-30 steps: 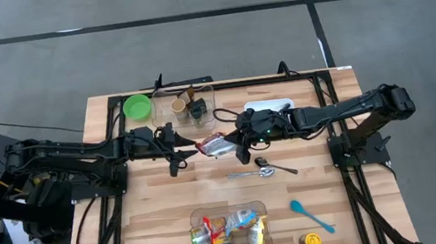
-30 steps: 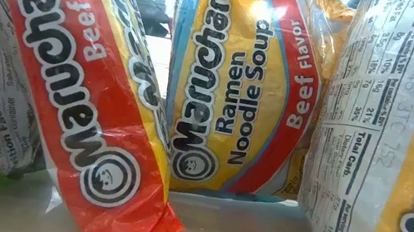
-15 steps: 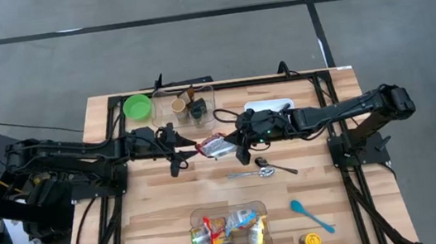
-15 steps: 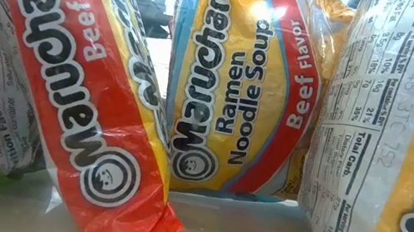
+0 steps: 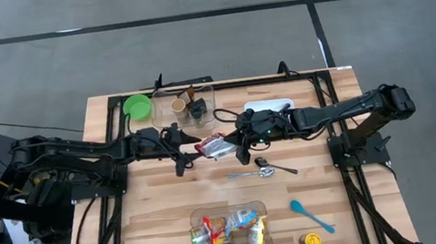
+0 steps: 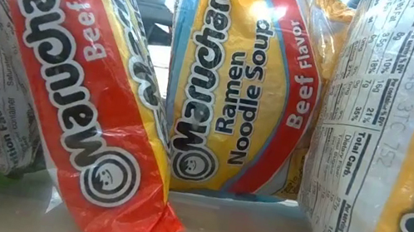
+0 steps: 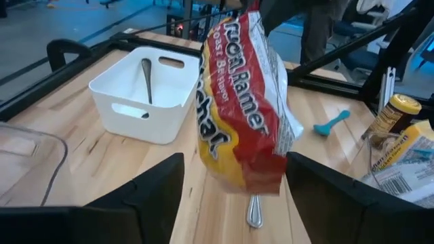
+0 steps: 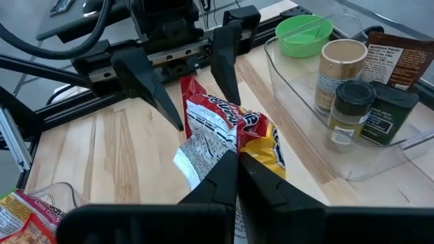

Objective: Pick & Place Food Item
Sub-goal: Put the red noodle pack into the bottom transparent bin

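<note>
A red and yellow ramen packet (image 5: 215, 146) is held in the air over the middle of the table, between my two grippers. My right gripper (image 5: 234, 143) comes from the table's right and is shut on the packet's right end. My left gripper (image 5: 188, 151) comes from the table's left and is open. Its two fingers (image 8: 150, 87) stand on either side of the packet's left end (image 8: 190, 89) without touching it. In the left wrist view the packet (image 7: 243, 102) fills the gap ahead of my left gripper (image 7: 236, 163). My right gripper pinches the packet's right end (image 8: 234, 144) between its two shut fingers, coming level from the table's right. The packet reaches away from the fingers toward the left gripper, clear of the table.
A white bin (image 7: 146, 95) holding a spoon stands far right of centre. A clear tray with spice jars (image 5: 191, 107) and a green bowl (image 5: 137, 107) stand at the far edge. Spoons (image 5: 261, 169), a blue spatula (image 5: 309, 215) and a bin of ramen packets (image 5: 230, 233) lie nearer.
My left gripper has gone a little toward the table's right, toward the packet, and stays open. The right gripper and the packet have kept still.
</note>
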Motion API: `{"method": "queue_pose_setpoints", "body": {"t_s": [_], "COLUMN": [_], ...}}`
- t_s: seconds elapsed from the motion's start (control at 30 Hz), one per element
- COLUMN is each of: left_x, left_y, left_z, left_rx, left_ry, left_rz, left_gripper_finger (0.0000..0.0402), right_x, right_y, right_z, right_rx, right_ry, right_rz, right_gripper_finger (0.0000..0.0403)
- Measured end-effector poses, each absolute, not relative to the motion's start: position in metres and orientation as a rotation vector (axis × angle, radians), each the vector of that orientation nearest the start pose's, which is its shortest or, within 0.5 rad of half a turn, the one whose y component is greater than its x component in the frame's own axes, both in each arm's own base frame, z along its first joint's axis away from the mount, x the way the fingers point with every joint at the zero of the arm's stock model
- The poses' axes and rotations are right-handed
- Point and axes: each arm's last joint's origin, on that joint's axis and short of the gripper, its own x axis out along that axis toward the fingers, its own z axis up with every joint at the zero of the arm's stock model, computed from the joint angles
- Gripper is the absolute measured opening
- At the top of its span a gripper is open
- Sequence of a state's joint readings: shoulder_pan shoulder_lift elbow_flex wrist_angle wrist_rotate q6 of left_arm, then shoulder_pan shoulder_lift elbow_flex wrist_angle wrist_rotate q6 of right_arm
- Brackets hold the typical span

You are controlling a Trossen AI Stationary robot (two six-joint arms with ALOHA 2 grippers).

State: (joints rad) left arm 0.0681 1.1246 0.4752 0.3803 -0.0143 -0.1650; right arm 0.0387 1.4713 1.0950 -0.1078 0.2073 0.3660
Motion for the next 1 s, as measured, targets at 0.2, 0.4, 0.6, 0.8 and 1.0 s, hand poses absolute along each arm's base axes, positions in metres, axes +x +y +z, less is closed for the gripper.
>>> {"method": "queue_pose_setpoints", "body": {"t_s": [0.2,0.4,0.6,0.8,1.0], "left_x": [0.2348,0.2353,0.2353,0.2353,0.2353], "left_y": [0.0164,0.0165,0.0165,0.0165,0.0165], "left_z": [0.2120,0.2113,0.2113,0.2113,0.2113], "left_rx": [-0.170,-0.170,-0.171,-0.198,-0.205], "left_ry": [0.257,0.259,0.259,0.257,0.257], "left_rz": [0.103,0.103,0.104,0.107,0.109], "left_gripper_finger": [0.0256,0.0221,0.0164,0.0108,0.0059], "right_x": [0.3287,0.3288,0.3287,0.3288,0.3288], "right_y": [0.0068,0.0068,0.0068,0.0068,0.0069], "right_z": [0.2872,0.2872,0.2872,0.2872,0.2872], "right_rx": [0.299,0.299,0.299,0.299,0.299], "right_ry": [0.445,0.445,0.445,0.445,0.446], "right_rz": [-0.251,-0.250,-0.250,-0.250,-0.248], "right_gripper_finger": [0.0005,0.0005,0.0005,0.0005,0.0005]}}
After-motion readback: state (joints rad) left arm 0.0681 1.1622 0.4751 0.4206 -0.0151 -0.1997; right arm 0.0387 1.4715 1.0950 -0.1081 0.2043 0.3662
